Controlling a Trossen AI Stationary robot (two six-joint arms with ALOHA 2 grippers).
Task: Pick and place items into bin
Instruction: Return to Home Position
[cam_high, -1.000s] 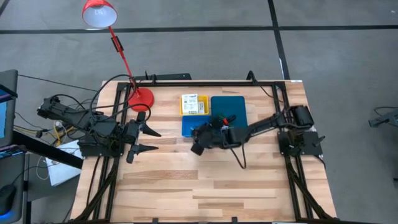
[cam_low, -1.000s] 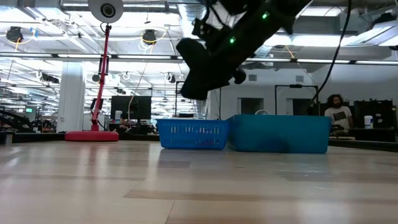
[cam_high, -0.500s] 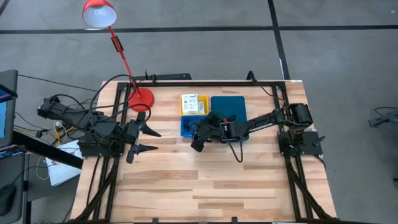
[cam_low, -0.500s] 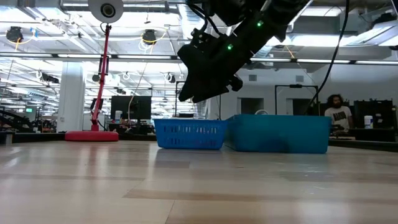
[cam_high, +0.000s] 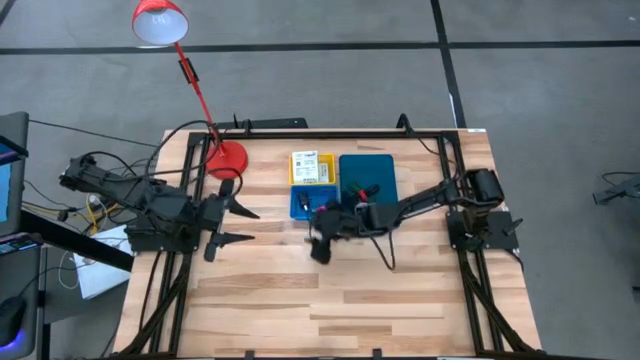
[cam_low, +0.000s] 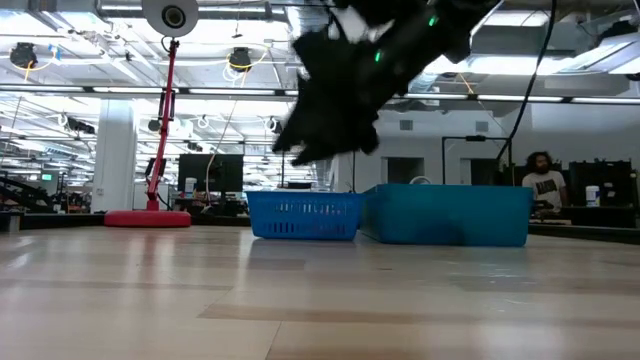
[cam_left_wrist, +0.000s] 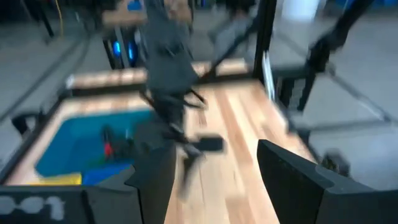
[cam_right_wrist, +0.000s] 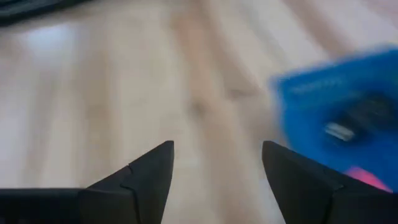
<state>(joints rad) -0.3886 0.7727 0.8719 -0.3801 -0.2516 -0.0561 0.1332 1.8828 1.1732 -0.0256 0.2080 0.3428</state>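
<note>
The right tool hangs open and empty over the wooden surface, just below the bin at frame centre. A white box lies in the bin's yellow compartment. The left tool sits open at middle left.

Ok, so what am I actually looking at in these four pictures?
Two robot arms at a wooden table. One picture looks straight down, one looks level across the tabletop, two come from cameras on the arms' wrists. Each arm ends in a two-finger gripper. The left gripper waits open at the table's left edge. The right gripper hovers open and empty over bare wood beside the bin, joined teal, yellow and blue trays holding small items, including a white box. The red lamp just stands by.
</note>
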